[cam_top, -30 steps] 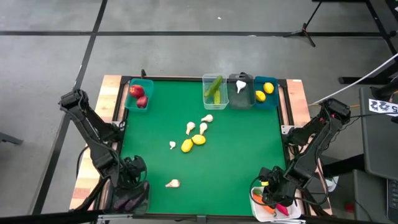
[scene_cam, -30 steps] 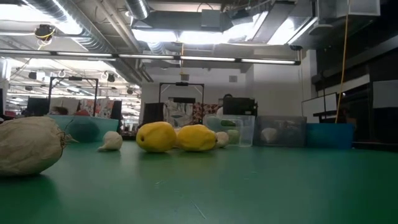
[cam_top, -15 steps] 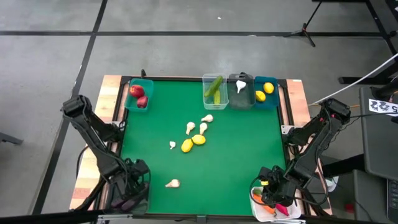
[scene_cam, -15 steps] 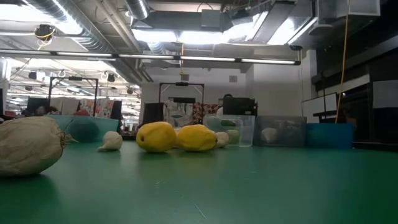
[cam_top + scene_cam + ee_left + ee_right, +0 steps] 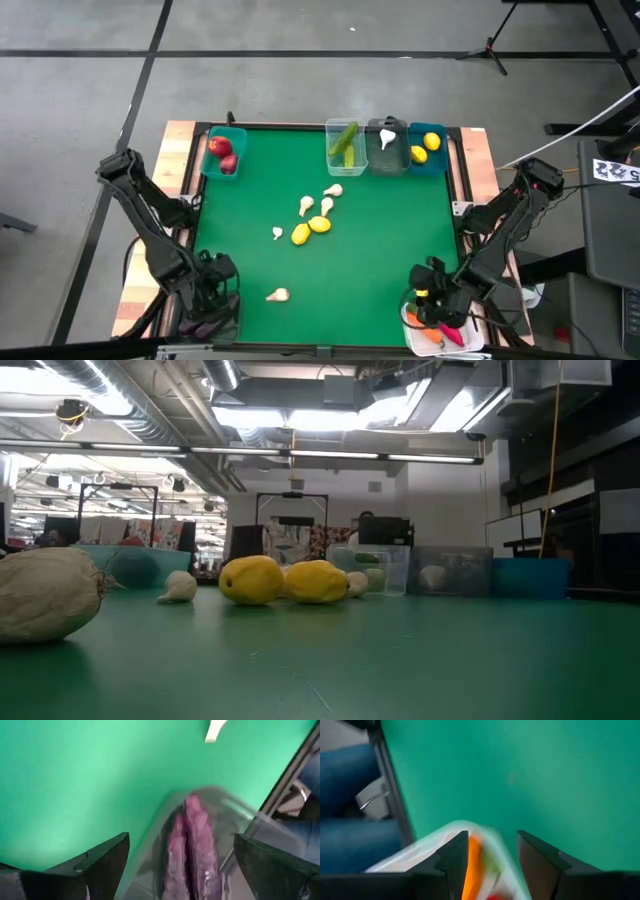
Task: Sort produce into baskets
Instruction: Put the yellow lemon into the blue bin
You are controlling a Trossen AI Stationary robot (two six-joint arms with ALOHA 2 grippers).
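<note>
From above, the green felt table (image 5: 380,250) sits in a wooden frame on a grey concrete floor. Along its far edge stand a teal basket (image 5: 223,153) with red apples (image 5: 219,147), a clear bin (image 5: 344,146) with green cucumbers (image 5: 346,140), a dark grey bin (image 5: 386,146) with a garlic bulb, and another teal bin (image 5: 427,148) with lemons. Two loose lemons (image 5: 310,229) and several garlic bulbs (image 5: 317,205) lie mid-table; one garlic (image 5: 278,295) sits near the front. My left gripper (image 5: 210,290) hangs over the front-left corner bin, my right gripper (image 5: 432,300) over the white basket (image 5: 418,326) at the front right.

At table height, a big pale garlic (image 5: 45,595) fills the near left, smooth yellow lemons (image 5: 285,581) behind it, bins and a lit workshop beyond.

My left wrist shows my fingers (image 5: 95,862) spread wide, released, above ridged purple eggplants (image 5: 192,845) in a translucent bin.

My right wrist shows my fingers (image 5: 455,857) partly apart, gripping nothing, over an orange carrot (image 5: 474,865) in the white basket.
</note>
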